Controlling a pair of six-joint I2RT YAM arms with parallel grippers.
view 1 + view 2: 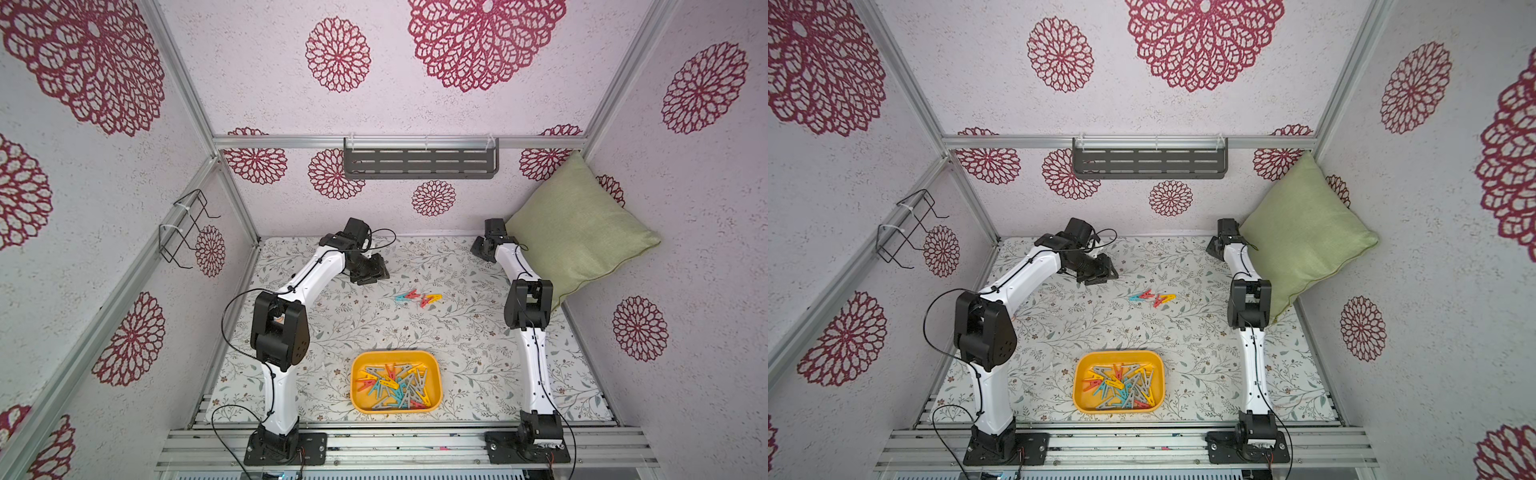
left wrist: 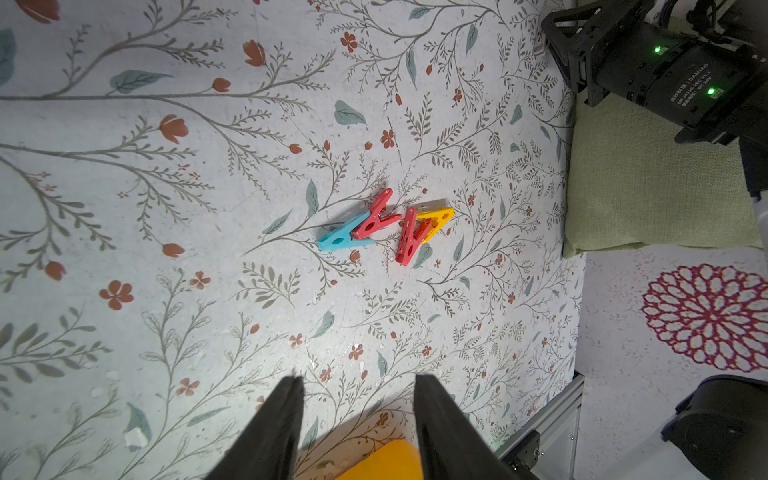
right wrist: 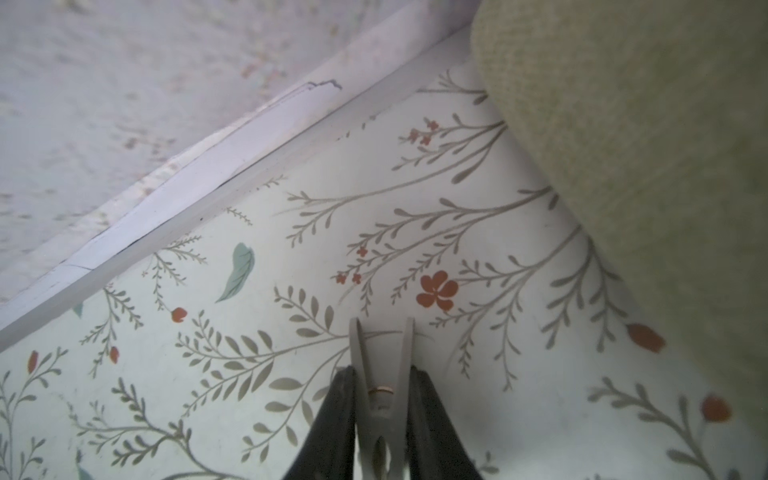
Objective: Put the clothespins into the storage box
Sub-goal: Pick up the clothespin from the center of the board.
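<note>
The storage box (image 1: 395,354), a shallow yellow-orange tray with rounded corners, sits at the near edge of the floral worktop (image 1: 374,328) between the arm bases, its long side running left to right. It holds a loose heap of clothespins (image 1: 395,386) in grey, red, yellow and teal, pointing every which way. Four more lie flat in a short row mid-worktop, and the left wrist view shows them sharply: a teal peg (image 2: 340,240) overlapped by a red peg (image 2: 376,218), then a second red peg (image 2: 409,241) crossing a yellow peg (image 2: 438,217), their long axes slanted. The left pincer (image 2: 358,378) hangs over the worktop, fingers apart with nothing between them. Only the right wrist view shows that the right pincer (image 3: 381,372), beside the green cushion (image 3: 644,166), is clamped on a grey clothespin (image 3: 376,409). Its long axis runs along the fingers, forked end jutting past the tips.
</note>
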